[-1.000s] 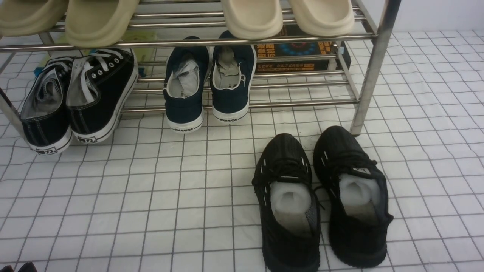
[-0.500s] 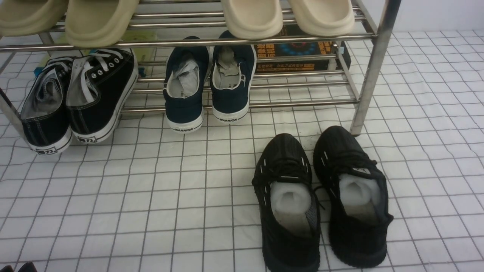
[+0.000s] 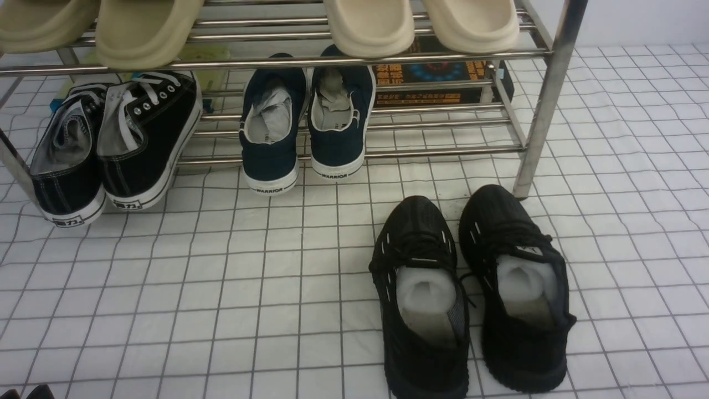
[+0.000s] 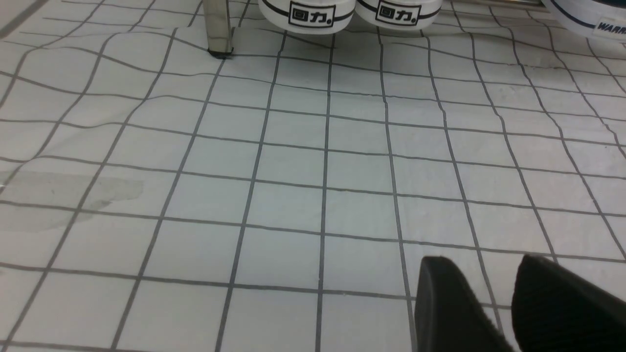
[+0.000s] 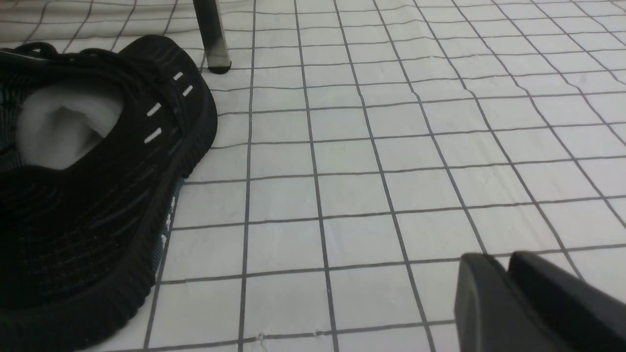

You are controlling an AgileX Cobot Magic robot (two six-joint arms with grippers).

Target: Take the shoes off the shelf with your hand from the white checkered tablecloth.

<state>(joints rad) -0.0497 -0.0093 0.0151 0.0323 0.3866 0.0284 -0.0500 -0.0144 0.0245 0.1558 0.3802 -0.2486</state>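
Where the tablecloth (image 3: 166,288) wrinkles — black shoes (image 3: 471,288), off the shelf (image 3: 545,100).

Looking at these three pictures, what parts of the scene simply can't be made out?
- Front view: only the left gripper's fingertips show of the arms; the beige slippers are cut off by the top edge.
- Front view: the box behind the shelf has print too small to read.
- Right wrist view: only one of the black shoes shows, cropped by the edge.
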